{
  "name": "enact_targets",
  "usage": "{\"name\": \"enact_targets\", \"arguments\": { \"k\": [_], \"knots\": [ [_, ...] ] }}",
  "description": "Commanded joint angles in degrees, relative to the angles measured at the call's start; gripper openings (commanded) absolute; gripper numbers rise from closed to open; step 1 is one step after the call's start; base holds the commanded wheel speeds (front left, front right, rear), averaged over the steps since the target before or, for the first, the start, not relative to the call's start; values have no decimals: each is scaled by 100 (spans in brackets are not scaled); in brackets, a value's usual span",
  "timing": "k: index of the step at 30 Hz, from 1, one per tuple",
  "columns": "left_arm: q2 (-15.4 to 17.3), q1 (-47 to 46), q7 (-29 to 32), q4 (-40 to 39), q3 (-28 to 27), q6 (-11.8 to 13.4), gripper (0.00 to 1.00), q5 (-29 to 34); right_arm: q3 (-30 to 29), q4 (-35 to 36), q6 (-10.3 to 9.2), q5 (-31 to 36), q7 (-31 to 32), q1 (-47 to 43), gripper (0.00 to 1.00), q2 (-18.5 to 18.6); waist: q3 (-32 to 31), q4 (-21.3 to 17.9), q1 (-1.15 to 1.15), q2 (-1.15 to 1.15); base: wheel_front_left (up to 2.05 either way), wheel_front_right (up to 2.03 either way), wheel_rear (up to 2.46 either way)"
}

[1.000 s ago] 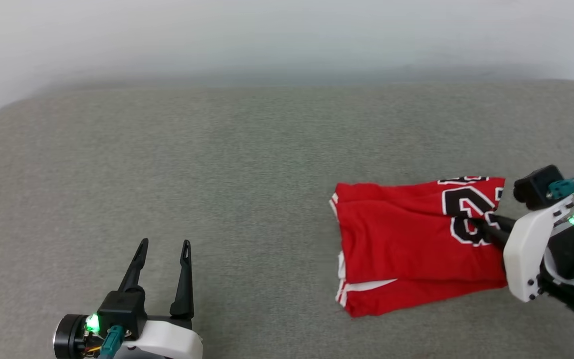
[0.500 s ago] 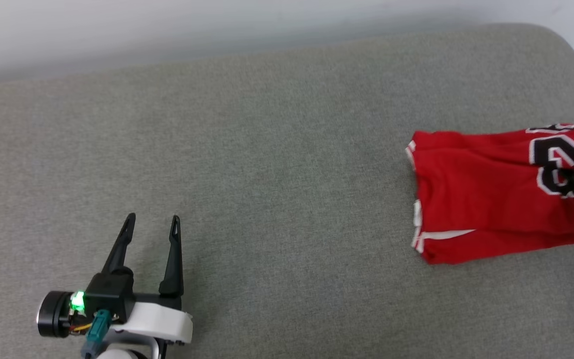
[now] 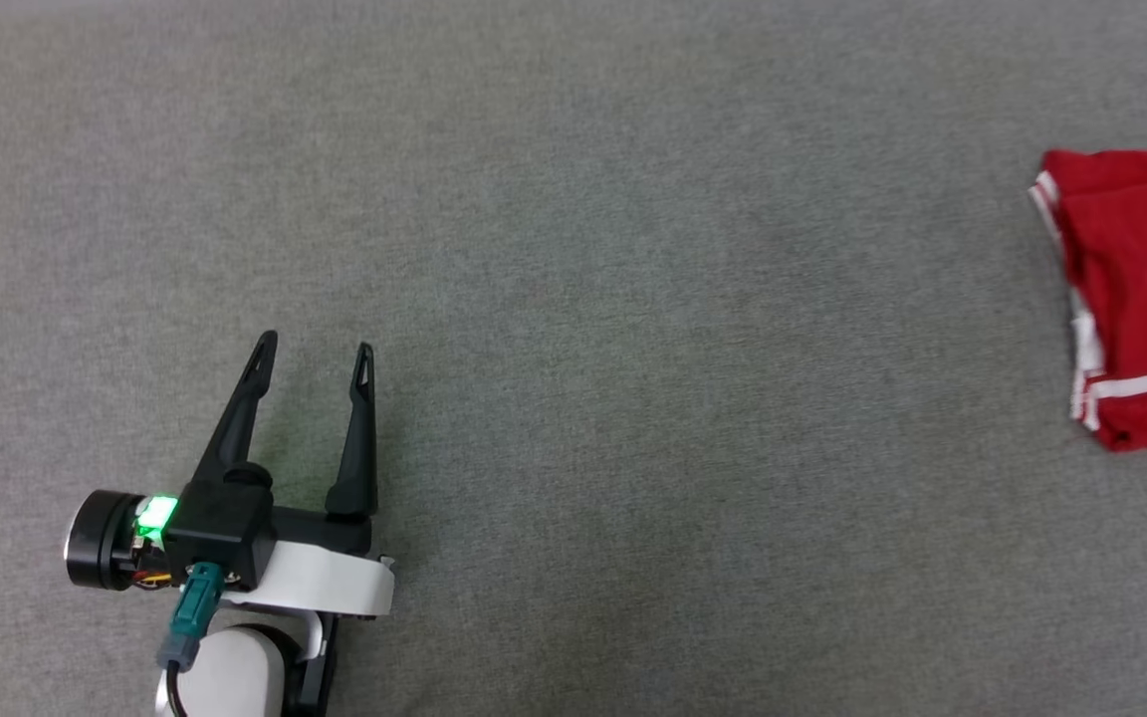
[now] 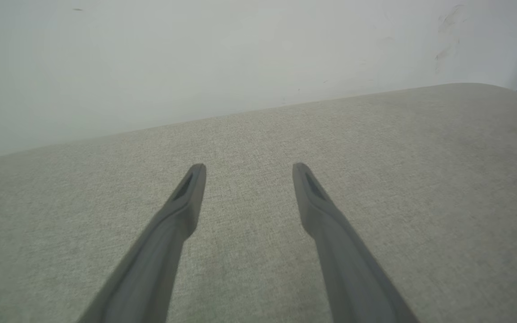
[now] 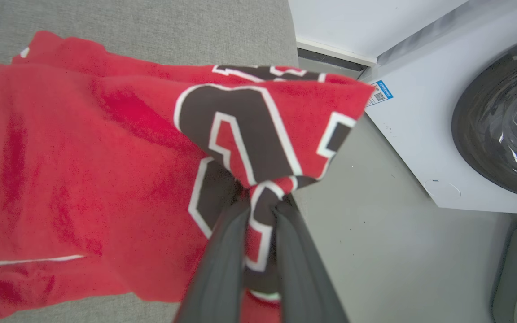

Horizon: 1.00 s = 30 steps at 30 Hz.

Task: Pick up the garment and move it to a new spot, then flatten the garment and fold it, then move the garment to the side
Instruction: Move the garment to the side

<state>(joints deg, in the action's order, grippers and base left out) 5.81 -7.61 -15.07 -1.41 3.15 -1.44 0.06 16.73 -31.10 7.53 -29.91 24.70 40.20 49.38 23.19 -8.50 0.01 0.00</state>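
Wide room over grey surface [image 3: 633, 299]; garment [image 3: 1141, 279] at R edge; washer [image 5: 420, 134] beyond.

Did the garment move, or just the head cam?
Yes: right end effector dragged garment right along the cushion; its numbered end now hangs past the cushion's right edge.

In the head view the garment [image 3: 1136, 289] runs off the right edge, leaving one trimmed end in sight. In the left wrist view a red-and-white corner of it at the right edge is too small to tell which part. In the right wrist view cloth bunches between the fingers of the right gripper [image 5: 263, 202], burying their tips and crumpling the black numeral beyond reading. The washing machine [image 5: 420, 148] is cut by the right edge; its label [image 5: 380, 92] is illegible.
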Motion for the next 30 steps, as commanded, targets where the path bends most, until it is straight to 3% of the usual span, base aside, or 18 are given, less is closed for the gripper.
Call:
{"name": "enact_targets", "arguments": {
  "k": [1, 11, 12, 13, 20, 30],
  "knots": [
    [14, -105, -12, -51, 15, 34, 100, 18, -186, -264, -9, 107, -43, 203, 0, -51, 229, 123, -1, 0, 0, 0, 0],
    [37, -211, -12, -61, 43, 94, 100, -23, -830, -1264, -9, 766, -243, 644, 0, -503, 383, 219, -1, 0, 0, 0, 0],
    [37, -199, -12, -42, 37, 105, 100, -26, -891, -1325, -9, 829, -294, 680, 5, -551, 349, 214, -1, 0, 0, 0, 0],
    [35, -177, -12, -25, 31, 110, 100, -29, -940, -1373, -9, 890, -337, 700, 100, -618, 306, 208, -1, 0, 0, 0, 0],
    [-20, 18, -12, 51, 55, 168, 100, -106, -1077, -1452, -9, 1352, -706, 582, 100, -663, -237, 232, -1, 0, 0, 0, 0],
    [-120, 531, -12, 160, 31, 286, 100, -228, -1565, -561, -9, 1568, -2170, 144, 100, -1022, -1061, 345, -1, 0, 0, 0, 0]
  ]
}}
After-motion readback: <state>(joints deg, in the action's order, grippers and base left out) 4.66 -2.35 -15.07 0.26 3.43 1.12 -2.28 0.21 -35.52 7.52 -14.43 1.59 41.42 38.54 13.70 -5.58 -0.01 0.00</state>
